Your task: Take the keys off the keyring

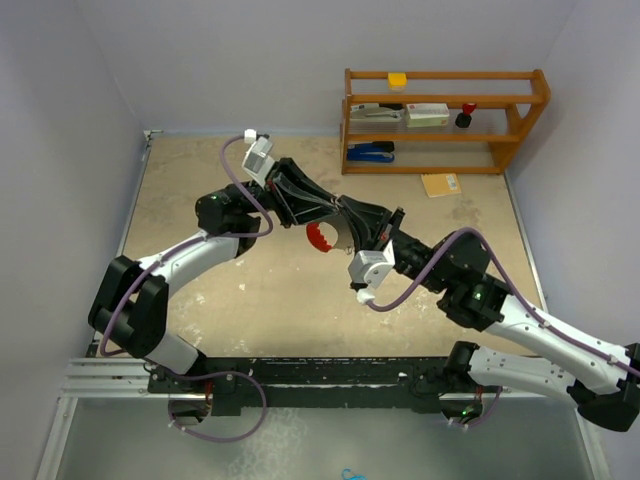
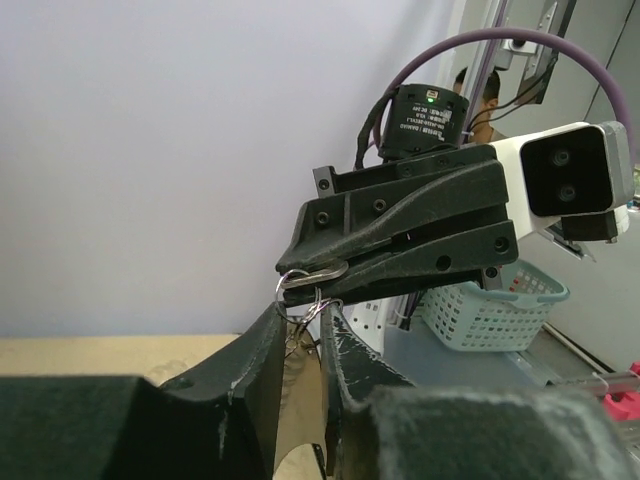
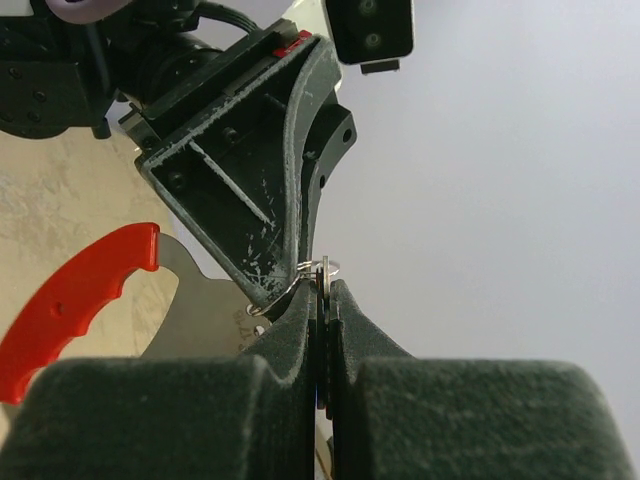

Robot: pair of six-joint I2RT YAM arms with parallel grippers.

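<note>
Both grippers meet in mid-air over the middle of the table. The keyring (image 1: 320, 238), a red crescent on a silvery plate (image 3: 200, 310), hangs below them from thin wire rings (image 2: 298, 290). My right gripper (image 3: 325, 290) is shut on the keys (image 3: 326, 272), thin flat metal pieces standing on edge between its pads; one rounded silver loop (image 2: 322, 271) shows in its jaws from the left wrist. My left gripper (image 2: 303, 312) stands narrowly parted, its fingertips pressing on the wire rings, with the plate hanging in the gap. The two grippers' tips almost touch.
A wooden shelf (image 1: 445, 120) at the back right holds a stapler, boxes and small items. A yellow pad (image 1: 440, 184) lies in front of it. A light blue basket (image 2: 490, 310) stands beyond the table's near edge. Grey walls close in the table.
</note>
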